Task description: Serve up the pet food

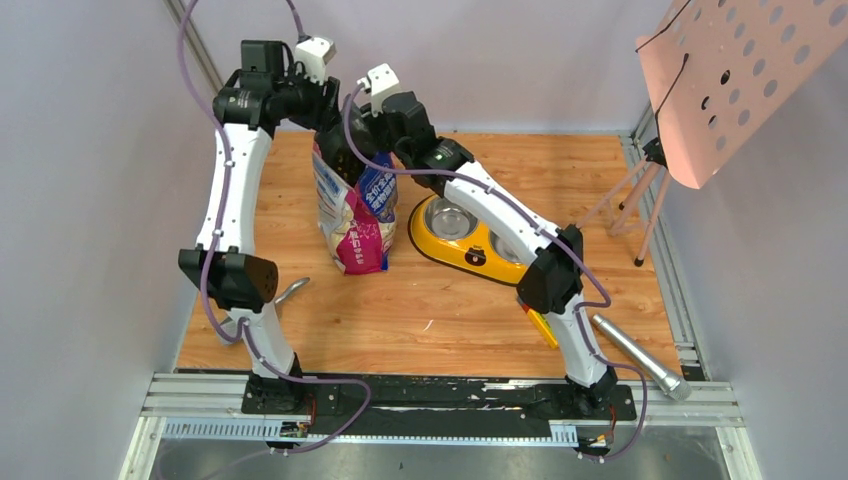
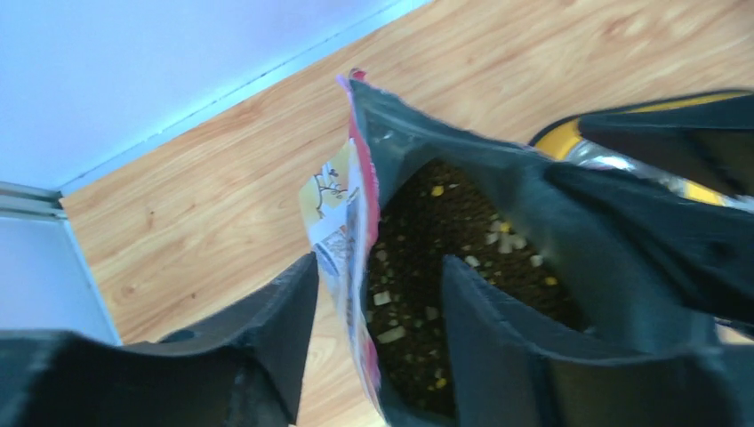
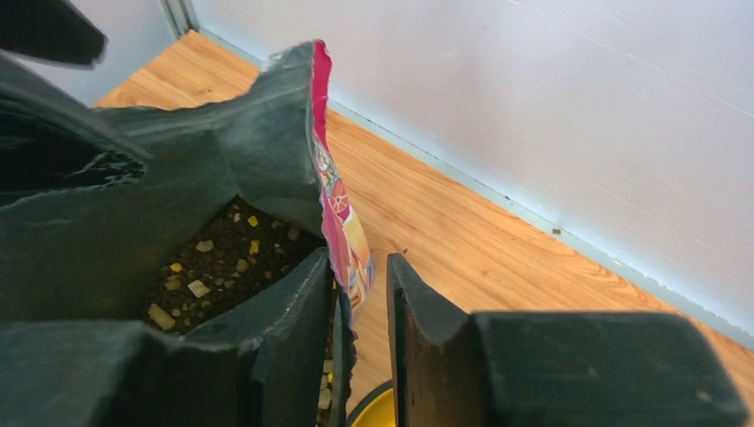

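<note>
Your two hands meet at the open mouth of the upright cat food bag, which stands on the bench just left of the yellow feeder. The left hand is released, its fingers wide apart astride the bag's rim, one inside and one outside. The right hand straddles the opposite rim, fingers narrowly parted and not clamping. The pet food, dark brown kibble with pale bits, lies inside the bag.

A lab test cell: plain grey walls box a wood desk, arms bolted to a rail
</note>
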